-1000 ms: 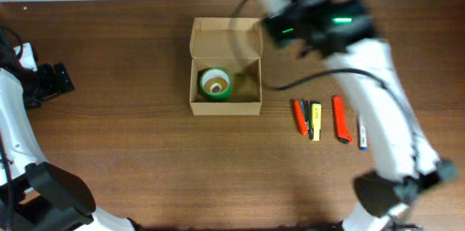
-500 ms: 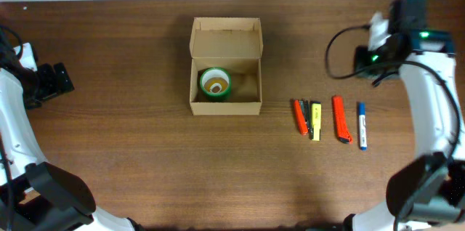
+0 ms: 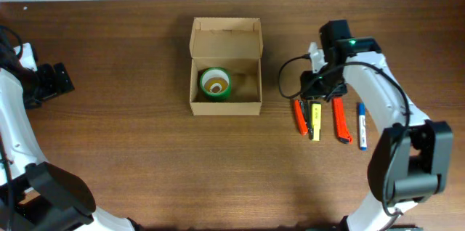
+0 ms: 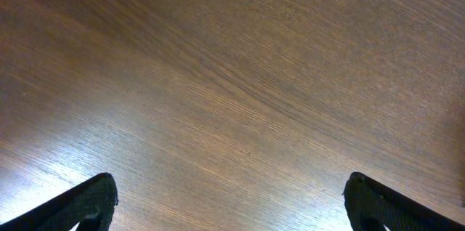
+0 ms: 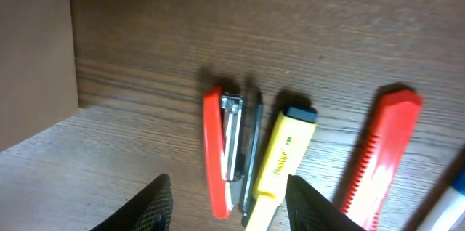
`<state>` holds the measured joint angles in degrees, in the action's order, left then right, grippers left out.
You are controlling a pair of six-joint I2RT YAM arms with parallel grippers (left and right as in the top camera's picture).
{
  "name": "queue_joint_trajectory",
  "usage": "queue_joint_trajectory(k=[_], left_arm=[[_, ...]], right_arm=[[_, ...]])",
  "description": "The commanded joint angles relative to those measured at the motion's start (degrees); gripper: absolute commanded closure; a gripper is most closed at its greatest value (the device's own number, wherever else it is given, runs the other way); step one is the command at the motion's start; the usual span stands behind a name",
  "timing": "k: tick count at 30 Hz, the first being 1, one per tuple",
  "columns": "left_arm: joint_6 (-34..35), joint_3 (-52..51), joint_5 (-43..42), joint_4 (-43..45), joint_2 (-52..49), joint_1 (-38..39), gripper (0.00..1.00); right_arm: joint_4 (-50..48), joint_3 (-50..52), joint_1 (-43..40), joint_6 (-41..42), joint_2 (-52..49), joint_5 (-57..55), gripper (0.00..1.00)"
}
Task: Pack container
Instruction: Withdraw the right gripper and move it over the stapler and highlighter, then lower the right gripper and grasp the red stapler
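Right fingers (image 5: 156, 205) stand parted over the tabletop (image 5: 327, 27) and grip nothing. Directly below and just ahead of the gap between them lies a red stapler (image 5: 218, 151), its metal side facing a thin dark pen-like item (image 5: 252, 144) that lies just beside it. Next along, in front of the other fingertip, lies a yellow highlighter (image 5: 287, 155) with a black cap, its lower end reaching into the gap beside that finger. Outward from that finger lies a red cutter (image 5: 381, 151), apart from the highlighter, and past it, at the edge of the wrist view, a blue marker (image 3: 361, 126). All five lie roughly parallel, pointing away from the fingers.

Farther off, on the stapler's side of the fingers, stands the container (image 3: 225, 67), its flap lid open and folded back flat. A green tape roll (image 3: 215, 83) lies inside, against the wall farthest from the fingers; the rest of the floor shows bare cardboard.

Left fingers (image 4: 87, 202), far across the tabletop from the container, are spread wide over bare wood, holding nothing.
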<state>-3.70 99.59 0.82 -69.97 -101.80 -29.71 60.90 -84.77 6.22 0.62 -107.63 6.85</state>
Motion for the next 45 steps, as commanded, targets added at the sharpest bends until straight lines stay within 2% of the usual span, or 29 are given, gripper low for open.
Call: queue_joint_trajectory(k=[1, 14, 18, 27, 32, 38, 42, 45], left_arm=[[-1.1, -0.2, -0.4, 0.1, -0.5, -0.2, 0.00], [-1.1, -0.2, -0.4, 0.1, -0.5, -0.2, 0.00], [-1.1, -0.2, -0.5, 0.1, -0.5, -0.2, 0.00], [-1.1, -0.2, -0.4, 0.1, -0.5, -0.2, 0.00], [-1.1, -0.2, -0.5, 0.1, -0.5, -0.2, 0.00], [-1.1, -0.2, -0.5, 0.1, -0.5, -0.2, 0.00], [-1.1, -0.2, -0.4, 0.1, -0.5, -0.2, 0.00], [-1.1, -0.2, -0.5, 0.1, -0.5, -0.2, 0.00]], right_arm=[[0.4, 0.7, 1.7, 2.0, -2.1, -1.9, 0.49], [-5.7, 10.8, 3.5, 4.4, -3.0, -2.4, 0.47], [-8.3, 14.0, 3.5, 4.3, -3.0, -2.4, 0.43], [-9.6, 14.1, 3.6, 4.3, -3.9, -1.5, 0.45], [-10.6, 14.1, 4.3, 4.3, -5.9, -1.5, 0.61], [-11.2, 14.1, 4.4, 4.3, -7.2, -1.5, 0.68], [-11.6, 14.1, 4.4, 4.3, -7.2, -1.5, 0.81], [-12.1, 13.7, 4.4, 4.3, -6.4, -1.3, 0.84]])
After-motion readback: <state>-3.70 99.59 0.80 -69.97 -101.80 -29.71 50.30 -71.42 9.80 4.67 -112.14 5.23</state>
